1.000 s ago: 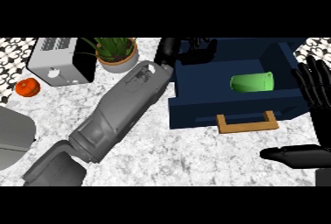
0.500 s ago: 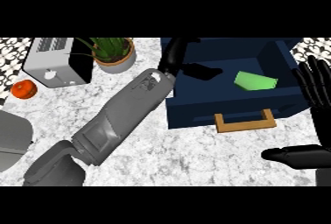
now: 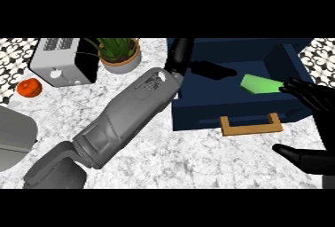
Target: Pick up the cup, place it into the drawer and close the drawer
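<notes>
Head view: I see the cup (image 3: 262, 84) lying in the open drawer (image 3: 196, 111), my left hand (image 3: 196, 62) spread above; closing remains.

Inside the open blue drawer (image 3: 222, 99), the green cup (image 3: 262, 84) now lies tipped over toward the right wall, where a second ago it sat further left, nearer the middle. The left hand (image 3: 196, 62) has reached slightly further in at the drawer's upper left corner, fingers stretched over the rim. The whole scene sits slightly further right in the frame than before.
</notes>
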